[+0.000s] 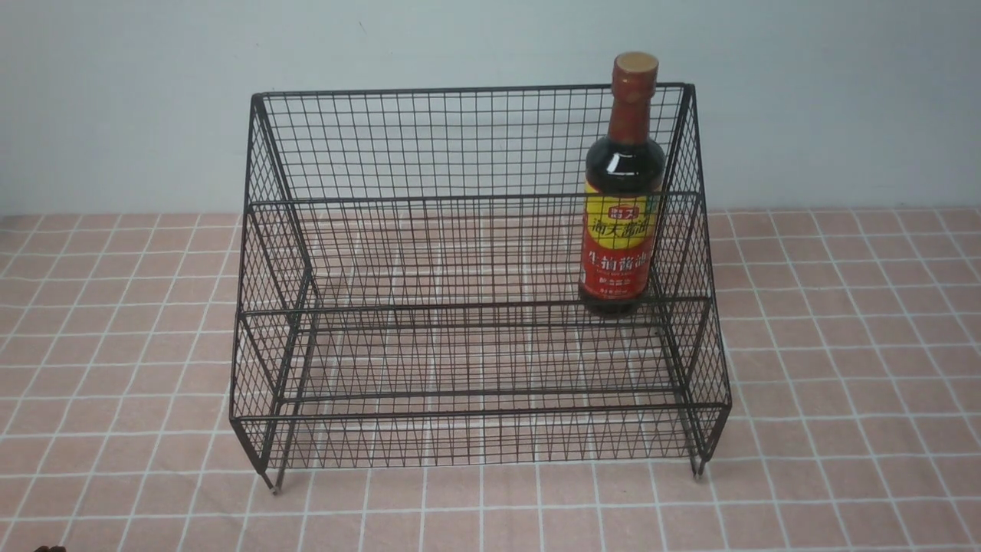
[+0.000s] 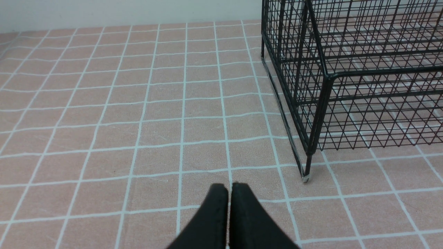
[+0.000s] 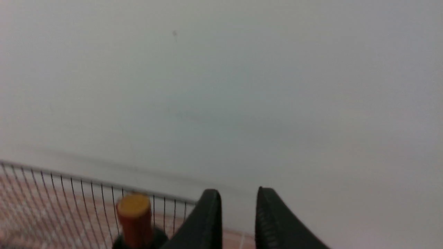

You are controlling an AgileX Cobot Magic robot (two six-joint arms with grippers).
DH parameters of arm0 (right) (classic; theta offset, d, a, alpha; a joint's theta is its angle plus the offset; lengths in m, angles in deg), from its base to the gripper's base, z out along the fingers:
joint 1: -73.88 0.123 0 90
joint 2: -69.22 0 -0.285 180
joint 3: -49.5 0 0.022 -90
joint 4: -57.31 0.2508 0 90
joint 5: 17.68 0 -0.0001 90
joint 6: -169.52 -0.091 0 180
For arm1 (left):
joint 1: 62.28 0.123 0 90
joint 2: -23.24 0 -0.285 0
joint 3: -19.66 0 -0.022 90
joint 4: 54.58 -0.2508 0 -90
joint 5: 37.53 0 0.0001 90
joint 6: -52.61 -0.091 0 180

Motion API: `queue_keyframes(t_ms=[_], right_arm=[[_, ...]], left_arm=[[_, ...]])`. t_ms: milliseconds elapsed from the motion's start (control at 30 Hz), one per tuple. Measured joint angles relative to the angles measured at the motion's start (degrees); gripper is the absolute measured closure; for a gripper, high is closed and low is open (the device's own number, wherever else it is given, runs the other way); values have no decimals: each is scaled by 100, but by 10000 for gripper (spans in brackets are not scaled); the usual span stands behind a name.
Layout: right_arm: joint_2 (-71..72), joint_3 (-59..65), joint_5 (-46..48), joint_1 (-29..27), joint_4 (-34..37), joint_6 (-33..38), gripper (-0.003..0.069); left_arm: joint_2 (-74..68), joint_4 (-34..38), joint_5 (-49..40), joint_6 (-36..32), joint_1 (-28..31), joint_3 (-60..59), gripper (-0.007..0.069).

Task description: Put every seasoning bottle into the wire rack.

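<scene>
The dark soy-sauce bottle (image 1: 622, 192) stands upright on the top tier at the right end of the black wire rack (image 1: 429, 299). No gripper shows in the front view. In the left wrist view my left gripper (image 2: 229, 188) is shut and empty, low over the cloth, near the rack's front left leg (image 2: 306, 173). In the right wrist view my right gripper (image 3: 237, 197) is open and empty, raised beside and above the bottle's cap (image 3: 134, 207), facing the wall, with the rack's top edge (image 3: 69, 181) below it.
A pink checked cloth (image 1: 843, 345) covers the table. A pale wall (image 1: 460, 46) stands close behind the rack. A small dark object (image 1: 47, 549) shows at the front left edge of the front view.
</scene>
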Motion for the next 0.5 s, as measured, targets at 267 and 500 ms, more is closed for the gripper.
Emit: queue_keyframes(t_ms=[267,500], right_arm=[[1378,272,1503,0,1733,896,671],[3421,2271,-231,0,2402,778,672]], left_arm=[[0,0,0,0,0,0,631],[0,0,0,0,0,0,631]])
